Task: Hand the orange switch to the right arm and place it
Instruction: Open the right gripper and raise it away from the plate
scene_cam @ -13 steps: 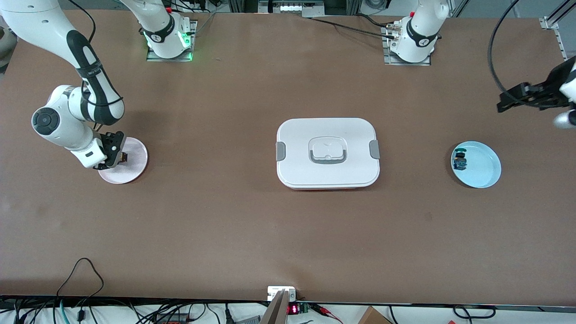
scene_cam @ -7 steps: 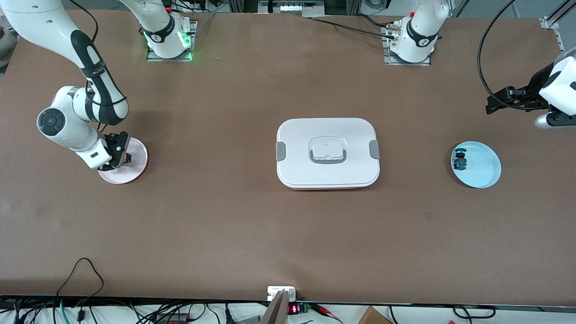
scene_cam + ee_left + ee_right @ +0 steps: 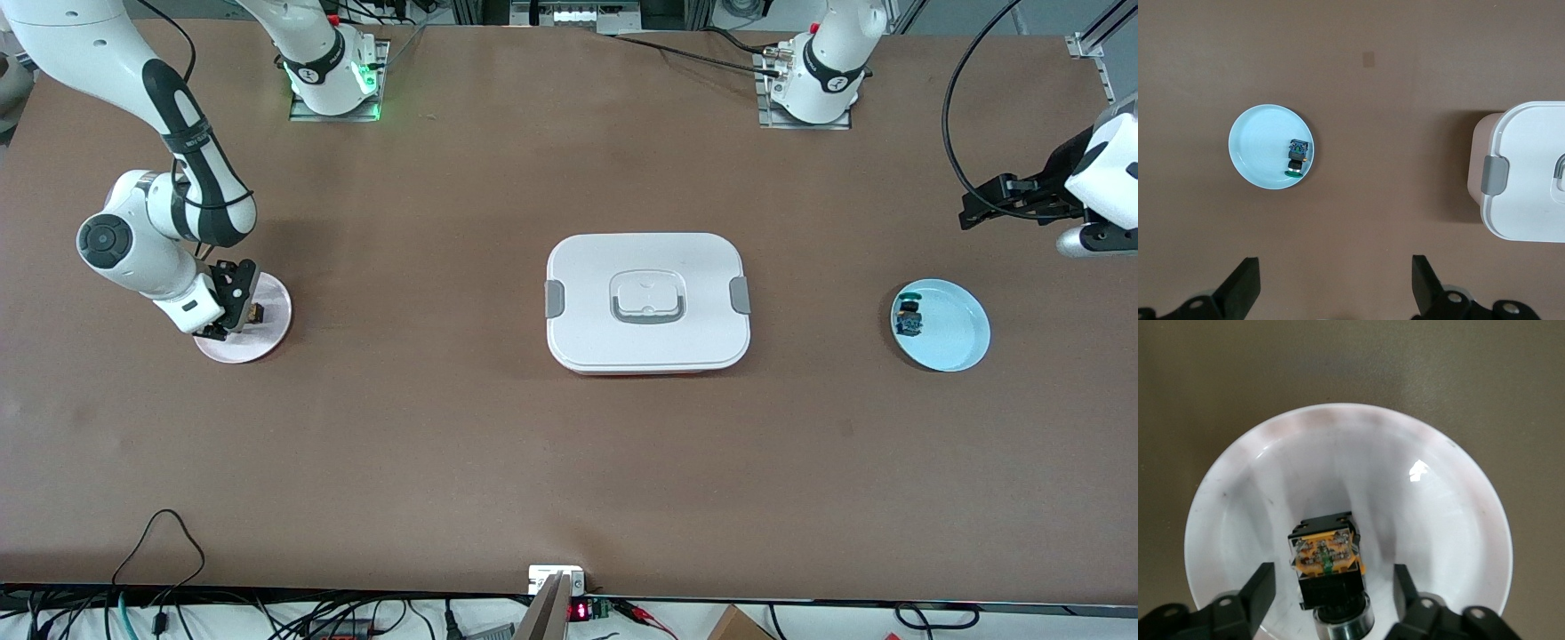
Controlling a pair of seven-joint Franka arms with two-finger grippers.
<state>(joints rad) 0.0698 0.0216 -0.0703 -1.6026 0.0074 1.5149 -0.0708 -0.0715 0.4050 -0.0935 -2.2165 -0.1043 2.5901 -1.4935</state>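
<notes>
Black-topped orange switch (image 3: 1327, 563), orange-tan body

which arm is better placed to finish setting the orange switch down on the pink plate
The right. Its hand is low over the pink plate, fingers apart on either side of the orange switch, which rests on the plate. The left hand is open, up at the left arm's end near the blue plate.

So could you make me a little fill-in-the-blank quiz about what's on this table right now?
1. The orange switch lies on the ____ plate, between the open fingers of the right tool.
2. The other small switch sits on the ____ plate.
3. Midway between the two plates stands a white ____ with grey latches.
4. The left tool hangs ____ above the table.

Missing words: pink; blue; box; open
</notes>
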